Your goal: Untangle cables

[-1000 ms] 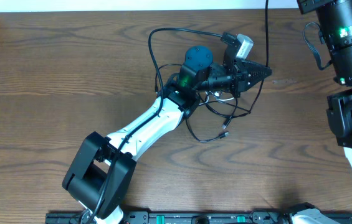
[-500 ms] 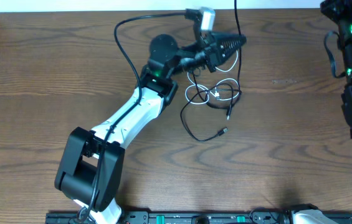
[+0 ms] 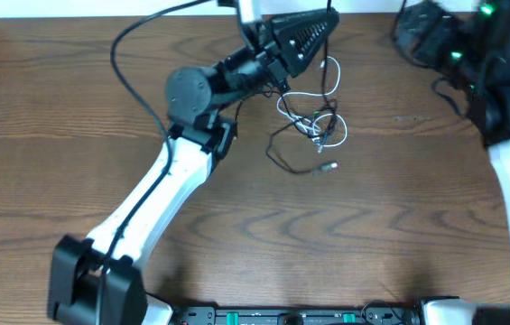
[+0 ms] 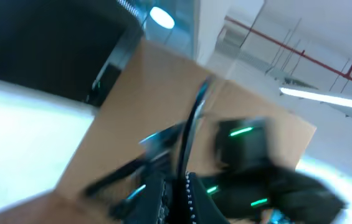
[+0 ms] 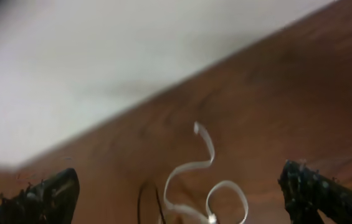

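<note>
My left gripper is raised over the table's far edge, shut on a thin black cable that hangs down into the tangle. In the left wrist view that black cable runs up from between the closed jaws of the left gripper. A white cable loops on the wood, crossed with another black cable whose plug lies at the near side. My right gripper is open and wide, its fingers high above the table, to the right of the white cable without touching it.
The right arm is blurred at the far right corner. The left arm crosses the table diagonally from the near left. Its thick black wire arcs over the far left. The table's far edge meets a white wall.
The left gripper has swung left and toward the far edge, lifting its black cable and dragging the tangle along. The right gripper has opened and swung in from the right.
</note>
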